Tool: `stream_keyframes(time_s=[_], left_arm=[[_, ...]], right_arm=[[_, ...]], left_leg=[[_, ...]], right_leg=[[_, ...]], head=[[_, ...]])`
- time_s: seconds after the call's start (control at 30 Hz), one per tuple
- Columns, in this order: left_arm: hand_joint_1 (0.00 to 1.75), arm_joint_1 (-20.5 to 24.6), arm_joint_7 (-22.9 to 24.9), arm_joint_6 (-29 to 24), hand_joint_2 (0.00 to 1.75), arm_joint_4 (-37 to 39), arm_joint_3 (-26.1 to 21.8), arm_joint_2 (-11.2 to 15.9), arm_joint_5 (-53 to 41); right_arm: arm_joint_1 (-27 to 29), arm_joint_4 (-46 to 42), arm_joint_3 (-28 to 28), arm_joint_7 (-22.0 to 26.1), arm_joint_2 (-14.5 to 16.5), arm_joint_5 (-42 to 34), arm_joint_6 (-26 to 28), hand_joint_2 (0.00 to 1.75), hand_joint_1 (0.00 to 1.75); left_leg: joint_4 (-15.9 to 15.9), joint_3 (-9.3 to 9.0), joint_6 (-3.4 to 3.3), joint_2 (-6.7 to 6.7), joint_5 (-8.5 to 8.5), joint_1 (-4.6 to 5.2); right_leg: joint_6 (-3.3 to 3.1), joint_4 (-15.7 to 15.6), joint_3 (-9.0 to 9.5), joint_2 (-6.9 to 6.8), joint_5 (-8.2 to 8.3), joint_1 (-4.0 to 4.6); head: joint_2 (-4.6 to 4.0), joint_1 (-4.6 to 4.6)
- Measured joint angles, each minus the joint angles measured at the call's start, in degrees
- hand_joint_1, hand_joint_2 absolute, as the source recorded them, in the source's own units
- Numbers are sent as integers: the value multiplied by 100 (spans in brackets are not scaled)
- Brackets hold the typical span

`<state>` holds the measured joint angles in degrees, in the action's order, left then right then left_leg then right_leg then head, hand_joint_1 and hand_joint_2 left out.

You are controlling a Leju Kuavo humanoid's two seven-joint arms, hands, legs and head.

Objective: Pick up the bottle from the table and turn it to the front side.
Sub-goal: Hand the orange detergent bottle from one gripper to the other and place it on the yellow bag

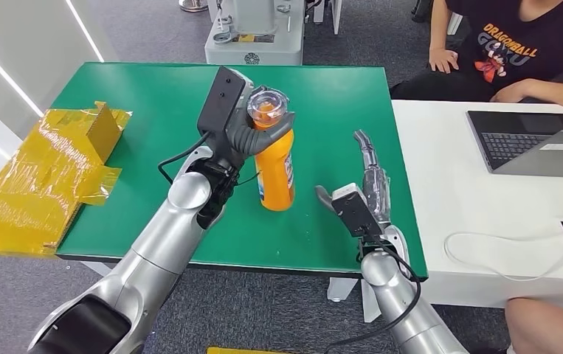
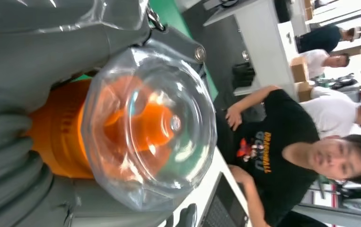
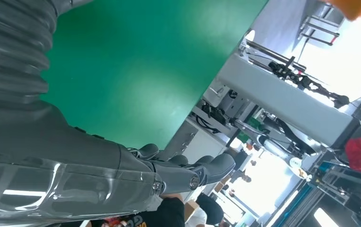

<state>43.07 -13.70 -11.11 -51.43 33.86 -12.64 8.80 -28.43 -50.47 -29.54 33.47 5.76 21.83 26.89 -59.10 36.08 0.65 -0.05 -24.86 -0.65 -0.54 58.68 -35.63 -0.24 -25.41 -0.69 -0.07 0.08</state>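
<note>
Orange bottle (image 1: 275, 166) hung above the middle of the green table (image 1: 138, 96), clamped just under its clear cap (image 1: 267, 105) by my left hand (image 1: 243, 133), a grip high enough, I judged, to twist it. Nearer the right edge, my right hand (image 1: 367, 188) waited, fingers apart and holding nothing.

The bottle (image 1: 274, 164) hangs upright above the middle of the table (image 1: 153, 96), the left hand (image 1: 240, 127) wrapped round its upper part from the left. The right hand (image 1: 367, 193) hovers just right of the bottle, apart from it, near the table's right edge. Off the left edge lies a wrapped box (image 1: 49, 173); past the right edge, a laptop (image 1: 533, 141) sits on a second table (image 1: 448, 184), a person (image 1: 518, 48) behind it.
</note>
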Motion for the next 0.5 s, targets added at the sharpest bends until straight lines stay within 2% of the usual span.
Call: stream_keyframes(time_s=[0.1, 0.23, 0.5], left_arm=[[175, -13, -97, -162, 175, -42, -78, 147, -122], [175, -71, -141, -378, 175, -299, -283, 507, -387], [175, -141, -202, -501, 175, -646, -513, 1036, -597]], right_arm=[[178, -311, 52, 27, -28, -126, 18, 175, 0], [550, -913, 74, 73, -67, -382, 145, 175, 0], [1125, -1782, 55, 190, -97, -481, 363, 175, 0]], left_leg=[[1, 0, 0, 5, 0, 0], [4, -1, 1, 10, -1, -1], [6, 0, 2, 8, 0, -1]], right_leg=[[0, 1, 0, 5, 0, 0], [-1, 1, -5, 14, 0, 1], [-2, 3, -5, 10, -1, 2]], head=[[0, 1], [0, 0], [0, 2]])
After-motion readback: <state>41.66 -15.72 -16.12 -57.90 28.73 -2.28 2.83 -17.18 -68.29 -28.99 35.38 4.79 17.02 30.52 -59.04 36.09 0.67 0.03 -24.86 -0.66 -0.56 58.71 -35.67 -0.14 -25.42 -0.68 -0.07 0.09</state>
